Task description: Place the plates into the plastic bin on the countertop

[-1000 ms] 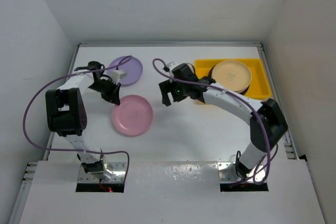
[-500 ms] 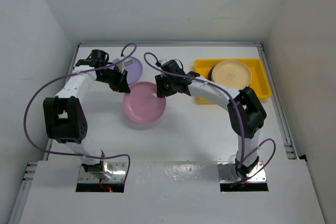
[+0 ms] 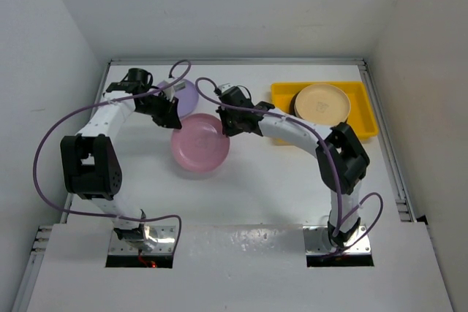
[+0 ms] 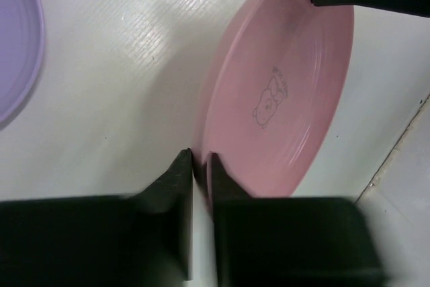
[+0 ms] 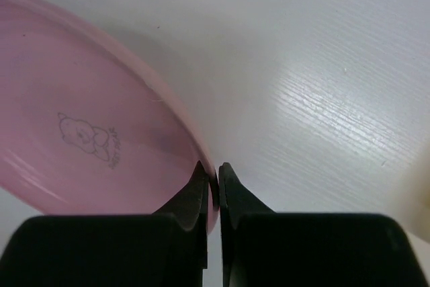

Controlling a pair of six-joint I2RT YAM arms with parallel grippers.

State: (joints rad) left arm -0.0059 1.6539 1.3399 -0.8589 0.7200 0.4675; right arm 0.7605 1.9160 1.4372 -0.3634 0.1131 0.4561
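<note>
L claw [image 4: 200,169] and R claw [image 5: 213,181] are each pinched nearly closed on opp. rims of the pink plate [image 3: 199,145], at mid-surface [image 3: 263,180], left of the yellow bin [image 3: 281,93]. Cream plate [image 3: 322,104] lies in bin. Lilac plate [image 3: 189,96] lies just beyond pink plate, far-left.
</note>
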